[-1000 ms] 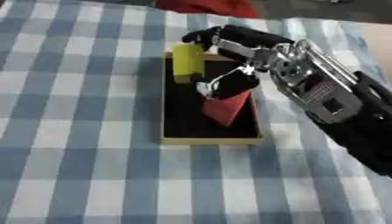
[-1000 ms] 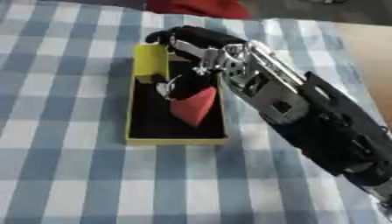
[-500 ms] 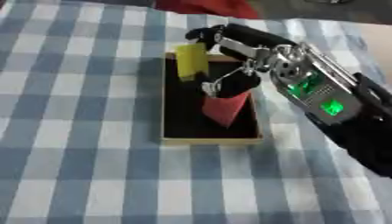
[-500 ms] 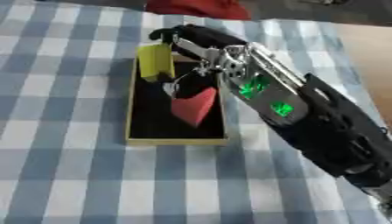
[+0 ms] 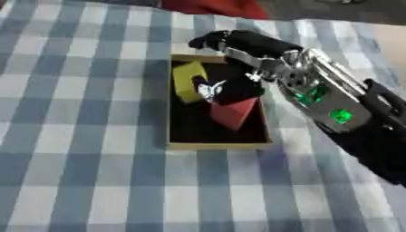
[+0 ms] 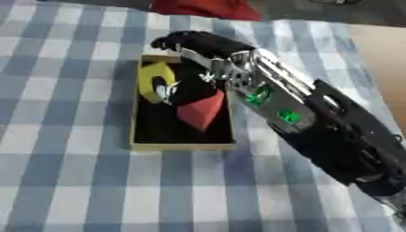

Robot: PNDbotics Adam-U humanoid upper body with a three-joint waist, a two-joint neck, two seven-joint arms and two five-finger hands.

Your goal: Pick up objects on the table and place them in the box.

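Yellow block (image 5: 189, 81) released, now lying in box (image 5: 218, 145), right hand (image 5: 246, 45) lifted off it

Two blocks (image 5: 232, 113) inside the box (image 5: 215, 145), robot hand (image 5: 238, 43) above its far end

Box (image 5: 218, 145): 1
Yellow block (image 5: 189, 81): 1, in box
Red block (image 5: 233, 113): 1, in box
Robot hand (image 5: 238, 43): 1
Checked tablecloth (image 5: 79, 158): 1
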